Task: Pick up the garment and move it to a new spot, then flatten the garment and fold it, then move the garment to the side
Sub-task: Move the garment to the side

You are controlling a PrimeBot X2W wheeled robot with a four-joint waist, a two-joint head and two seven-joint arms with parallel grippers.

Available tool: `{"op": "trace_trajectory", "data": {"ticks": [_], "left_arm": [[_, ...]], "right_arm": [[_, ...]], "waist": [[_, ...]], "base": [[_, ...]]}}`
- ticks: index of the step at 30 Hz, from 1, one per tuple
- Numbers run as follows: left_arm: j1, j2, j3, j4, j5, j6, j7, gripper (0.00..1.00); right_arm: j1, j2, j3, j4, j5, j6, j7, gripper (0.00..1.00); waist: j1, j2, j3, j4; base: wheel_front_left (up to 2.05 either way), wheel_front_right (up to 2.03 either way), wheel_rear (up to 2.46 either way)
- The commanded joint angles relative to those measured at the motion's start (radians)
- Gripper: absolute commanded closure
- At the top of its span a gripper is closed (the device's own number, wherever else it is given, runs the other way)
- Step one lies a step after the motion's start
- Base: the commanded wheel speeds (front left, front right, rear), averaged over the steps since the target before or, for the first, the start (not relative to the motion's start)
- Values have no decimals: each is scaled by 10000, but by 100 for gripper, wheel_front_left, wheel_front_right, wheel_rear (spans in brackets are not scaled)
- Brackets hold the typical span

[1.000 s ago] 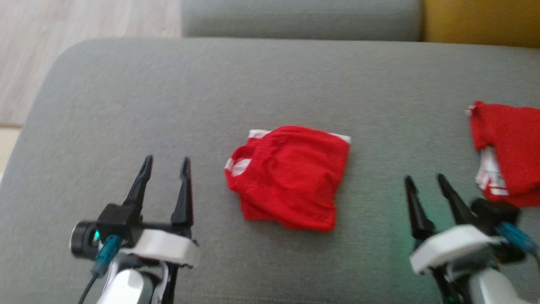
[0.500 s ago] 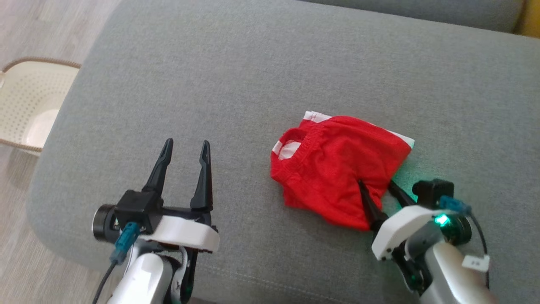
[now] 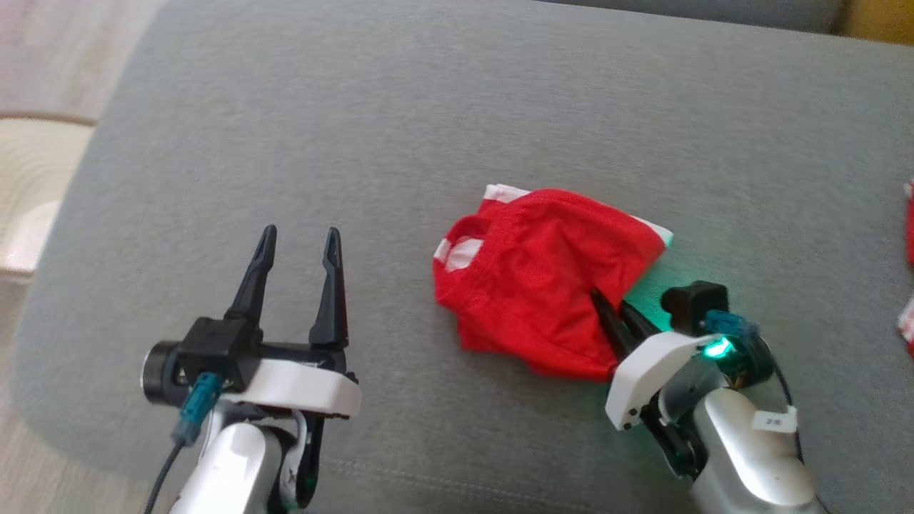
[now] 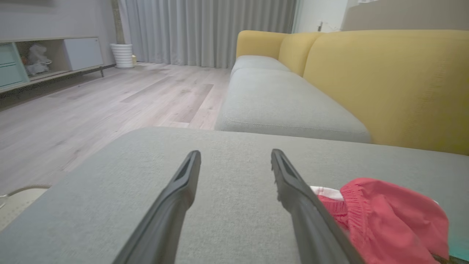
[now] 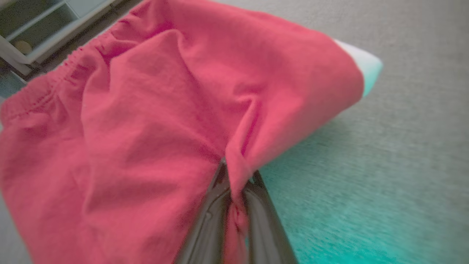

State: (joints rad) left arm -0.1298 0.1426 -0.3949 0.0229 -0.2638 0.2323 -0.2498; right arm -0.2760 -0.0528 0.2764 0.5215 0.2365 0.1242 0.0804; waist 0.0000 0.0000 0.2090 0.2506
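My right tool is pinched down on the red garment. In the right wrist view the two dark fingers sit almost together with a ridge of red cloth squeezed up between them. That's a grip on the garment's near right edge, close to its lower right corner in the head view.

The red garment lies crumpled and partly folded on the grey sofa cushion, a little right of the middle. It's touching the cushion everywhere I can see. There's a gathered elastic band along its left side, white trim peeking out at the far edge, and a white corner poking out on the right.

The green lamp on my right wrist is lit and throws a green glow onto the cushion beside the cloth.

My left tool hangs just above the cushion, well left of the garment, fingers spread wide with nothing between them. From the left wrist view, the left tool frames bare grey fabric, with the garment off past the right-hand finger.

Beyond that are a yellow sofa back, pale wooden floor and grey curtains. A cream basket sits on the floor past the cushion's left edge. A scrap of red-and-white cloth shows at the far right.
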Motion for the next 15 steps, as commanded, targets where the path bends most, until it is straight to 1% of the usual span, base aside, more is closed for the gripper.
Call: {"op": "trace_trajectory", "data": {"ticks": [1,4,8,12,15], "left_arm": [[-349,45,466,-405,129,-22,-118,0],[-366,47,525,-499,197,-54,-118,0],[-443,76,587,-592,269,-104,-119,0],[-641,101,565,-664,357,-180,-119,0],[-873,103,509,-673,422,-253,-119,0]], "right_arm": [[-146,-149,295,-341,-218,65,50,100],[-232,-534,676,-765,-457,65,167,100],[-411,-1315,1232,-1405,-530,65,457,100],[-753,-2453,1680,-2024,-459,65,834,100],[-1224,-3525,1781,-2359,-347,65,1192,100]], "waist": [[0,0,21,-538],[0,0,72,-1234],[0,0,216,-2216],[0,0,498,-3053],[0,0,770,-3502]], "base": [[0,0,0],[0,0,0],[0,0,0],[0,0,0],[0,0,0]]}}
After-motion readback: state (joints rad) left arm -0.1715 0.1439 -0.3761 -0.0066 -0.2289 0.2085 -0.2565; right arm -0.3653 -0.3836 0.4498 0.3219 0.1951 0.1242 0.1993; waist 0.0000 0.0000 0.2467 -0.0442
